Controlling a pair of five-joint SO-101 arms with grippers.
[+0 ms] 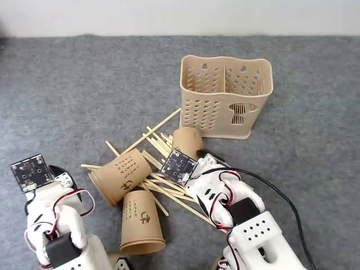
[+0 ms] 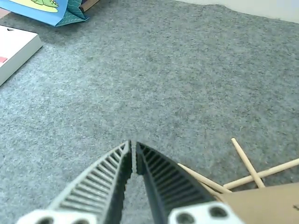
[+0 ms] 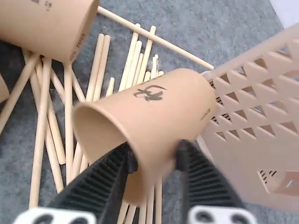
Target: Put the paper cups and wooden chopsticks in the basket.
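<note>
A tan slotted basket (image 1: 226, 95) stands upright at the back right of the grey mat. In front of it lies a heap of wooden chopsticks (image 1: 159, 147) with three paper cups on their sides. My right gripper (image 3: 154, 156) is closing on the paper cup (image 3: 149, 116) nearest the basket (image 3: 261, 126), its fingers (image 3: 112, 173) around the wall close to the rim. That cup (image 1: 188, 142) leans by the basket's front foot. Two more cups (image 1: 120, 176) (image 1: 142, 222) lie further left. My left gripper (image 2: 132, 148) is shut and empty over bare mat, left of the chopsticks (image 2: 247, 169).
The right arm's black cable (image 1: 281, 197) trails over the mat at the front right. The left arm (image 1: 50, 222) sits at the front left corner. A white box (image 2: 14, 51) and a blue sheet (image 2: 46, 9) lie on the mat, off to the left.
</note>
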